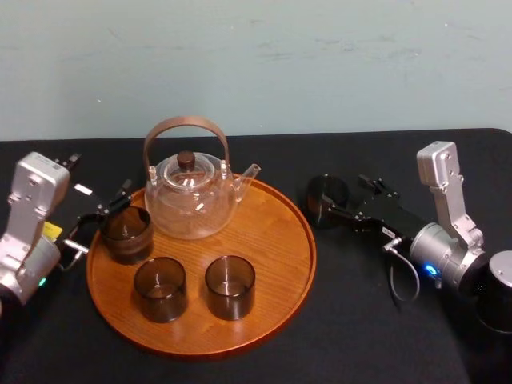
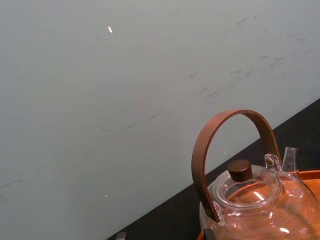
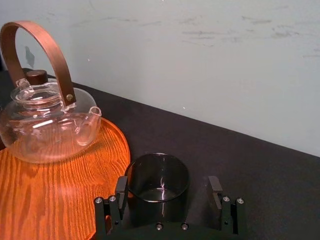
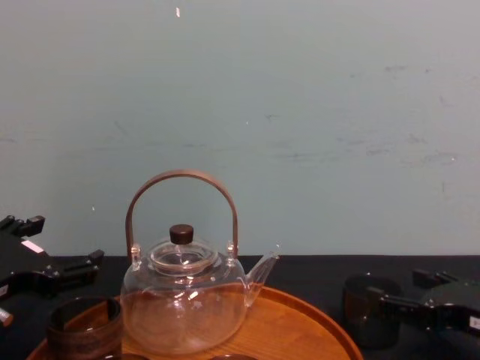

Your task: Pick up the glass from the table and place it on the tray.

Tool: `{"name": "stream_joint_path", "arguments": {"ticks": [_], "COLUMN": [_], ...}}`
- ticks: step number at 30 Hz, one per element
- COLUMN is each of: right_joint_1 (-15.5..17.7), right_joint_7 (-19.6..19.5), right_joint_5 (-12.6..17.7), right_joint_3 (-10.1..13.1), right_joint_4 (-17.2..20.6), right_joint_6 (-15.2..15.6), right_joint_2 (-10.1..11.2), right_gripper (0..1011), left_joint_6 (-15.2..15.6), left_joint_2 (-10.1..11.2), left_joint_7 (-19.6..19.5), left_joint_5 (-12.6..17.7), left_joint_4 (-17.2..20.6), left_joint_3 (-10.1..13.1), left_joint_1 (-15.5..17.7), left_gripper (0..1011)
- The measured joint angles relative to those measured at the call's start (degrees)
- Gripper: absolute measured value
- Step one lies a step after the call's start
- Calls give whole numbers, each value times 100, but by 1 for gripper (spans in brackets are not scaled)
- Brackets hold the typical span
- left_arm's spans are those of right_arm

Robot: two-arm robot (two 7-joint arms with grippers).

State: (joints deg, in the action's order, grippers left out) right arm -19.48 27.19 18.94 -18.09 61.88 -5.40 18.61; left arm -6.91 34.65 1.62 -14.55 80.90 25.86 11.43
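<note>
Smoky glass (image 1: 326, 198) upright, mouth up; between spread fingers of right gripper (image 3: 167, 190)

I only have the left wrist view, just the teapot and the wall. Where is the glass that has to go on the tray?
Observer: The glass stands on the black table, just off the right side of the tray, between the fingers of the right gripper.
Operator: Is it gripped?
Observer: No. In the right wrist view the fingers are open, with a clear gap on one side of the glass.
Operator: What is on the tray besides the teapot?
Observer: Three more dark glasses. The left gripper sits by the leftmost one, at the tray's left edge.
</note>
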Motion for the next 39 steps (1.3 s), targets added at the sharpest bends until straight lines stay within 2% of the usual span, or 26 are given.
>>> {"name": "stream_joint_path", "arguments": {"ticks": [16, 39], "right_joint_1": [-371, -629], "right_joint_7": [144, 254], "right_joint_5": [-97, -199], "right_joint_3": [-106, -189], "right_joint_4": [-575, -954], "right_joint_6": [-155, -211], "right_joint_2": [-175, -307], "right_gripper": [1002, 1002], "left_joint_6": [0, 0], "left_joint_2": [0, 0], "left_joint_7": [0, 0], "left_joint_5": [0, 0], "left_joint_4": [0, 0], "left_joint_3": [0, 0], "left_joint_1": [0, 0], "left_gripper": [1001, 1001]}}
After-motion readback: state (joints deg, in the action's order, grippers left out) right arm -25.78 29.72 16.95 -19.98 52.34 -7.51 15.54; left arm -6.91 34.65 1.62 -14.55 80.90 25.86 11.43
